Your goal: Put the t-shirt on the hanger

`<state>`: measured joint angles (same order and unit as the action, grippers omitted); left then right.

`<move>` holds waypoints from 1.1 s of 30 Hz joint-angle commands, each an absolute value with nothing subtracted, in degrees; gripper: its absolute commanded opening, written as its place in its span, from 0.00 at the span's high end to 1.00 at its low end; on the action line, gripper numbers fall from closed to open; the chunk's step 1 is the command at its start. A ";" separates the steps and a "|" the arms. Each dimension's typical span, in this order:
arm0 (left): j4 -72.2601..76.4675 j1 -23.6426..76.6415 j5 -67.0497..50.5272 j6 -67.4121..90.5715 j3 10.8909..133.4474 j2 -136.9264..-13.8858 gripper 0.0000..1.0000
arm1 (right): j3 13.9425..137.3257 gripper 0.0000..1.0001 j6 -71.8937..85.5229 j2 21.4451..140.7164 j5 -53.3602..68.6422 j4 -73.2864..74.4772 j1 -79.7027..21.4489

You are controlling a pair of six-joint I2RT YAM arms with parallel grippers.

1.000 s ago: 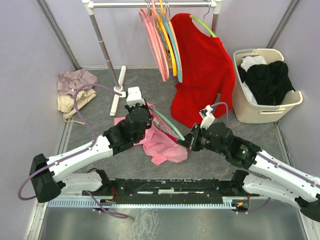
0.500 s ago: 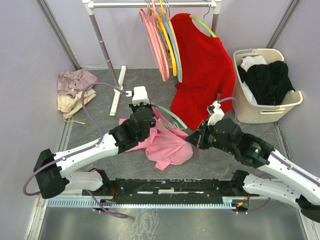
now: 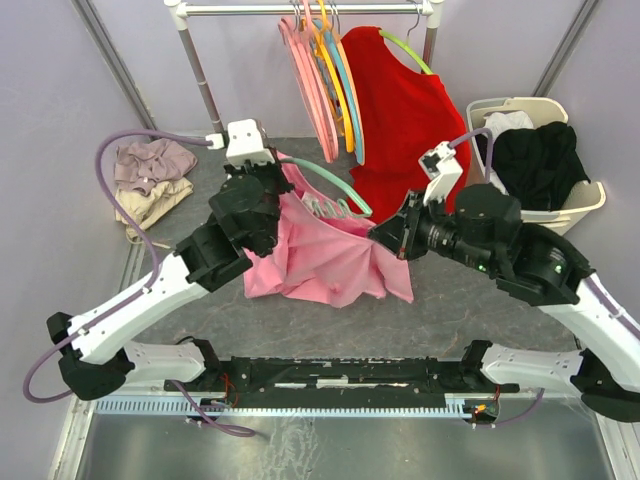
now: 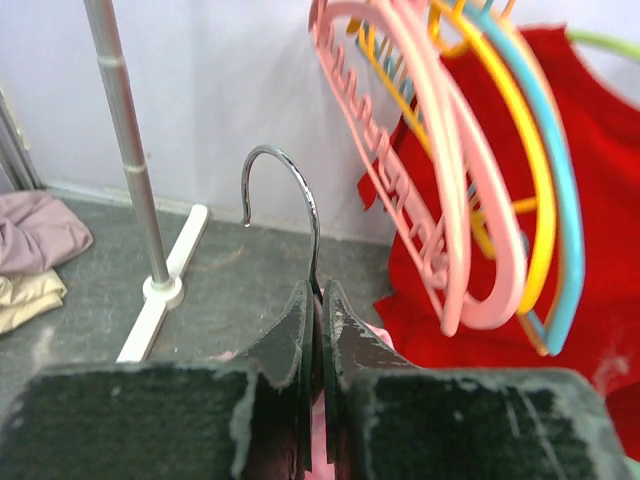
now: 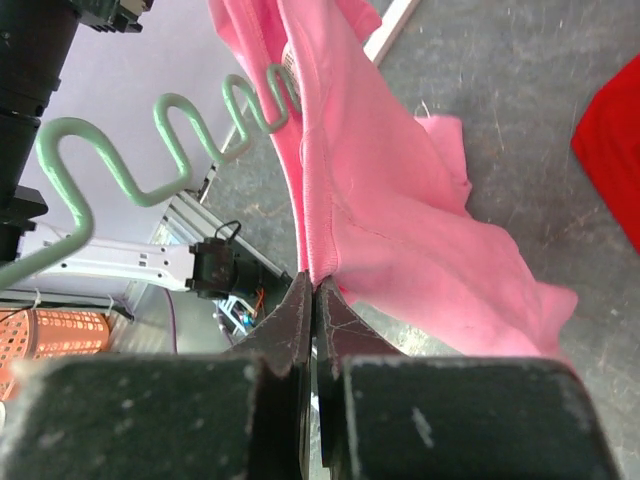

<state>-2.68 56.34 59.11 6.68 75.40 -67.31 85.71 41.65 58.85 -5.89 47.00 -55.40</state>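
Clamped shut with the left pincer (image 4: 318, 296) on the wire stem of the hanger (image 3: 335, 180) just under its hook, with the green body hidden behind the pincer itself in that wrist view and only a sliver of pink showing below. Pinched tight with the right pincer (image 5: 312, 288) on a fold of the t-shirt (image 3: 330, 258), held up over the middle of the worktop (image 3: 450, 310), toward the far edge. Lost inside the cloth at one end of the hanger's wavy bar, so impossible to tell how far in, or whether the hem touches down.
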 commanded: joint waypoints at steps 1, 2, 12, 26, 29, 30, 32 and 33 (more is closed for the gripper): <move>-3.71 56.83 60.94 -1.05 81.38 -66.40 0.97 | 93.67 0.99 36.00 59.59 -8.04 50.52 -55.64; -3.06 56.78 60.99 -2.04 81.55 -66.24 0.97 | 94.37 0.99 35.62 59.83 -8.17 50.73 -55.68; 7.69 57.50 63.42 -8.23 69.62 -63.53 0.97 | 86.56 0.99 35.85 58.53 -6.19 49.78 -55.69; 14.02 59.47 70.21 -3.57 51.42 -68.64 0.97 | 59.71 0.99 46.80 50.02 -3.41 38.50 -55.70; 14.54 59.75 70.68 -3.06 50.75 -70.96 0.97 | 58.17 0.99 47.49 48.70 -4.00 38.70 -55.72; 14.74 59.84 70.93 -3.03 50.65 -71.80 0.97 | 57.91 0.99 47.54 48.39 -4.11 39.02 -55.69; 15.77 59.90 71.01 -3.07 50.32 -73.11 0.97 | 57.56 0.99 47.70 47.81 -4.20 39.59 -55.69; 16.30 59.86 70.95 -3.01 50.20 -73.74 0.97 | 57.37 0.99 47.66 47.49 -4.35 39.96 -55.65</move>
